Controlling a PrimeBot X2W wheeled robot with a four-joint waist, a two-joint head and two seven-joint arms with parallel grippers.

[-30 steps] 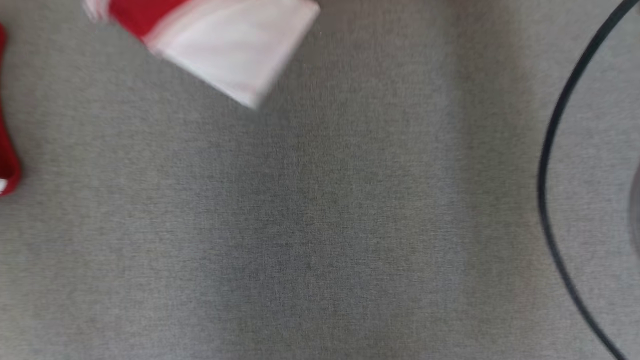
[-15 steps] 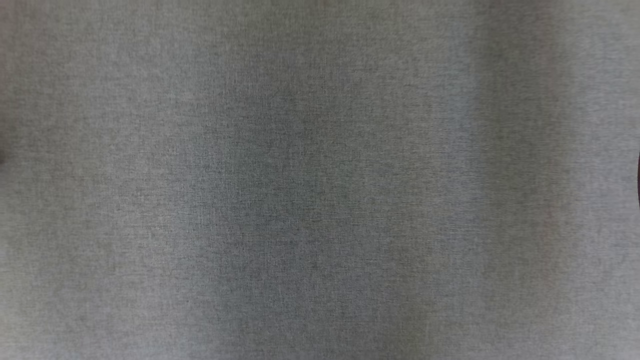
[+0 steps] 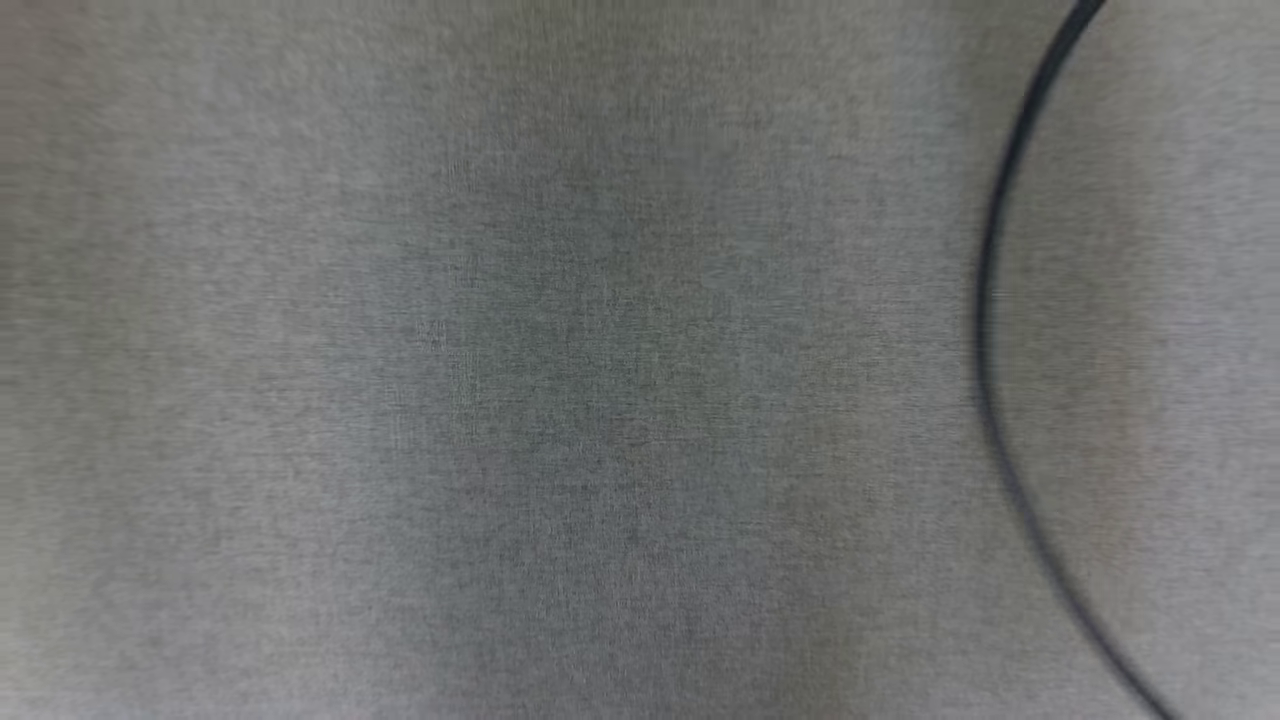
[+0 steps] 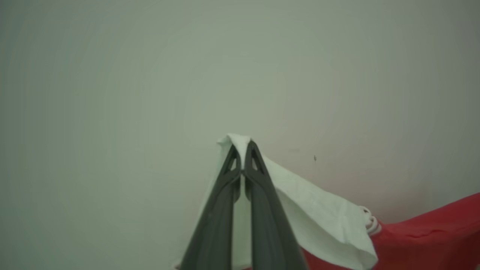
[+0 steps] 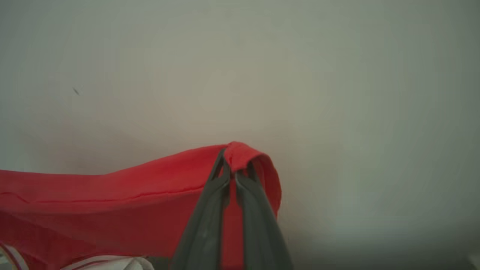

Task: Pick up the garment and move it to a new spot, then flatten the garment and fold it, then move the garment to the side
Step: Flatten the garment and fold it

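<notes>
Grey woven surface [image 3: 500,400]; left gripper [image 4: 243,150] clenched on white corner of garment [image 4: 318,213], right gripper [image 5: 234,165] clenched on red hem.

The kind of place cannot be told for certain. It looks like a plain indoor test setup: a grey, finely woven cloth surface [image 3: 500,400] crossed by a thin dark curved line [image 3: 988,300], and, in the wrist views, a blank pale grey-green surface [image 4: 112,75].
</notes>
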